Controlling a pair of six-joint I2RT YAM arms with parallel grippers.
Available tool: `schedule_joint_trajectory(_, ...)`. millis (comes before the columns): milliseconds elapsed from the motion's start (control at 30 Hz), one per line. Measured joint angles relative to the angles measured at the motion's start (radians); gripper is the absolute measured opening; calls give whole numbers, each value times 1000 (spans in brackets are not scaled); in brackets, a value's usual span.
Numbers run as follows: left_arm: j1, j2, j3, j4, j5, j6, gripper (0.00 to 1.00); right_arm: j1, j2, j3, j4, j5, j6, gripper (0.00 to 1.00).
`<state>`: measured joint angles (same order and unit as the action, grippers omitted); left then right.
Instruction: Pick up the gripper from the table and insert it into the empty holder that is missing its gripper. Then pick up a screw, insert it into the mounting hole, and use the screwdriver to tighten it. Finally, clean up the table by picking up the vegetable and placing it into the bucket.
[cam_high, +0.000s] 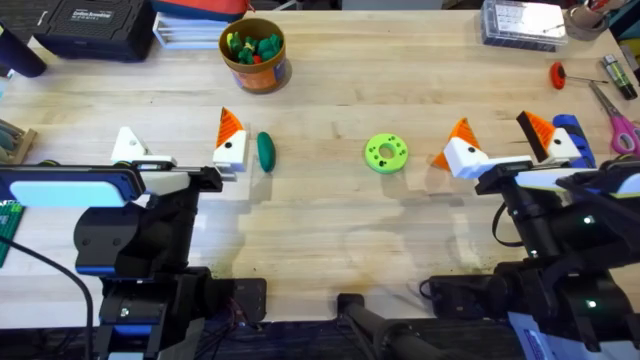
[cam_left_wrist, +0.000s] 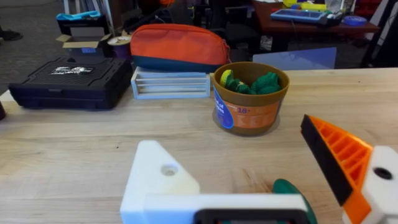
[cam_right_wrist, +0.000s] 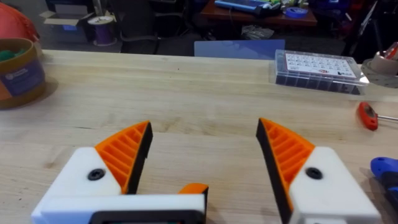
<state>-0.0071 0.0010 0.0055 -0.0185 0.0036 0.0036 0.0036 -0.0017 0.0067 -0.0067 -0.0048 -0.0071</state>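
Both hands (cam_high: 175, 150) (cam_high: 505, 145) released, pale wooden table (cam_high: 330, 225), bucket (cam_high: 253, 55), cluttered workshop behind.

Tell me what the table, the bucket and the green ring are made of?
Table: looks like pale wood, matte, with grain lines and joined strips.
Bucket: probably paper or thin plastic, with a printed label.
Ring: seems hard plastic, bright green, with holes.

Dark green toy cucumber (cam_high: 265, 151) is lying on the wooden table (cam_high: 330, 230), below the toy-filled bucket (cam_high: 254, 55).
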Motion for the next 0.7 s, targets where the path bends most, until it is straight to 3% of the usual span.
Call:
schedule_joint_trajectory(467,0,0,4,-15,0,0,977,0,0,2,-10,0,-3,994)
schedule_joint_trajectory(600,0,7,84,-148,1,3,977,0,2,86,-187,-8,1,993)
schedule_joint_trajectory(700,0,59,237,-295,1,6,977,0,18,184,-356,-19,4,993)
